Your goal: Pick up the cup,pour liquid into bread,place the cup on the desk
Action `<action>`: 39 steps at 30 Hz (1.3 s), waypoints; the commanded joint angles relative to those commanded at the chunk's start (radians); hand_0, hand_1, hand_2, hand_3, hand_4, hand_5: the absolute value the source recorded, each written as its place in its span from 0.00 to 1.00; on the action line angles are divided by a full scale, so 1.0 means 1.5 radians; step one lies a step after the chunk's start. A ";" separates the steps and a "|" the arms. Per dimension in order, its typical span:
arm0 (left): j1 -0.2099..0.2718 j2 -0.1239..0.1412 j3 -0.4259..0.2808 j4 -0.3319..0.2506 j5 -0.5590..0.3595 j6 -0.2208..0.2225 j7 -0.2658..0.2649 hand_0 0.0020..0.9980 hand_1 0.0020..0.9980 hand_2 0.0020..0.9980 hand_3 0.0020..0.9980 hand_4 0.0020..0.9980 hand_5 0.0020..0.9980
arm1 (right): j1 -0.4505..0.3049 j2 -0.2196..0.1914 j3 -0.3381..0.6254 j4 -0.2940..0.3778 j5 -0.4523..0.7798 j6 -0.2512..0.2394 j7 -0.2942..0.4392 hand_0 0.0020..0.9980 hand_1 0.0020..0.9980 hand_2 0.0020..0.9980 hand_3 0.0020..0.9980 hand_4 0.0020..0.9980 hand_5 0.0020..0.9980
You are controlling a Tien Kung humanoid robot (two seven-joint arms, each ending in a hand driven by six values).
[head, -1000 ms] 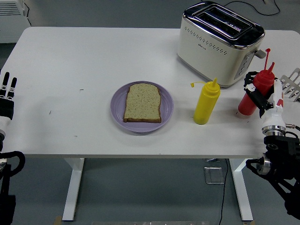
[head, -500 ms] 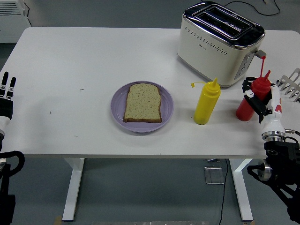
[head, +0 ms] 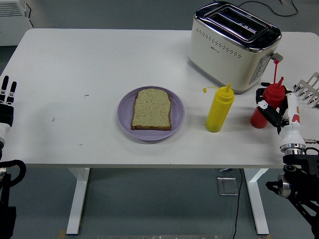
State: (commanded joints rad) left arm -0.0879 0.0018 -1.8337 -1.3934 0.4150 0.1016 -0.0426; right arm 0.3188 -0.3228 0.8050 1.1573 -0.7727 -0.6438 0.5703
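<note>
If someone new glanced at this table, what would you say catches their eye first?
Probably the slice of bread on the purple plate at the table's centre, with the yellow squeeze bottle upright to its right. Next, the right hand wrapped around the red squeeze bottle near the right edge, in front of the cream toaster at the far right.

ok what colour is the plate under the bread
Pale purple, a lavender plate; the head view shows it clearly, with the bread slice lying on it.

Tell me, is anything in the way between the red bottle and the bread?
Yes. The yellow bottle stands on the table between the red bottle, gripped by the right hand, and the bread on its plate.
</note>
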 joint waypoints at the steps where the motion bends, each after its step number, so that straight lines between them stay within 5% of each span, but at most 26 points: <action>1: 0.000 0.000 0.000 0.000 0.000 0.000 0.000 0.79 0.74 0.73 0.69 0.51 1.00 | 0.000 0.000 0.000 0.000 -0.001 0.000 -0.002 0.80 0.75 0.83 0.99 0.80 0.27; 5: 0.000 0.000 0.000 0.000 0.000 0.000 0.000 0.79 0.74 0.73 0.69 0.51 1.00 | -0.005 -0.002 0.005 0.000 -0.008 0.010 -0.016 0.80 0.75 0.83 0.99 0.80 0.27; 6: 0.000 0.000 0.001 0.000 0.000 0.000 0.000 0.79 0.74 0.73 0.69 0.51 1.00 | -0.009 -0.002 0.010 0.001 -0.010 0.013 -0.019 0.91 0.86 0.98 1.00 0.82 0.25; 20: -0.001 0.001 0.002 0.000 0.000 0.000 0.000 0.79 0.74 0.73 0.69 0.51 1.00 | -0.068 -0.022 0.071 0.055 -0.025 0.046 -0.030 0.94 0.88 1.00 1.00 0.80 0.24; 31: 0.001 0.002 0.005 0.000 0.001 0.000 0.000 0.79 0.74 0.73 0.69 0.51 1.00 | -0.185 -0.050 0.159 0.166 -0.073 0.061 -0.044 0.95 0.89 1.00 1.00 0.82 0.25; 39: 0.001 0.004 0.010 0.000 0.001 0.000 0.000 0.78 0.74 0.73 0.69 0.51 1.00 | -0.286 -0.054 0.261 0.272 -0.081 0.035 -0.024 0.95 0.88 0.99 1.00 0.83 0.26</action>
State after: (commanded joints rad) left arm -0.0867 0.0079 -1.8184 -1.3931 0.4164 0.1012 -0.0430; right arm -0.1101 -0.4044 1.1972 1.5659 -0.8946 -0.5919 0.5339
